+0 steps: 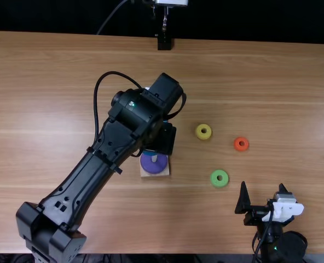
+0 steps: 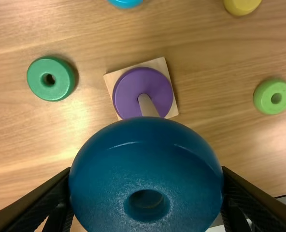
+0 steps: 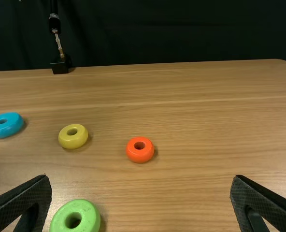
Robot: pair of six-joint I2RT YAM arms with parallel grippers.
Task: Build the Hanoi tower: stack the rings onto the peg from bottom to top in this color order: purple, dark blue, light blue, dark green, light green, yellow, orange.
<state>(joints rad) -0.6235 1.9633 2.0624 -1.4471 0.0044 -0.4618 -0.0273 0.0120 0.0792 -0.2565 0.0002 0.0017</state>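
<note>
**Dark blue ring clamped close by the peg**

Nearest the wooden table's near edge, toward its near right corner, is the right gripper, its fingers wide apart with nothing between them.

A little farther in, right of the middle, the light green ring lies flat. Nearly level with it, toward the left edge, sits the square wooden base, the purple ring flat on it around the peg.

Just toward the far edge from the purple ring is the left gripper — clamped on the dark blue ring, a finger at either side. Whether that ring touches the peg I cannot tell. The dark green ring lies on the table on the side of the peg toward the left edge, opposite the light green one.

Farther off, the orange ring is nearest the right edge. The yellow ring lies left of it, slightly nearer the far edge, and the light blue ring is left of the yellow — all three flat on the wood.

At the far edge itself, near its middle, stands a black mount.
</note>
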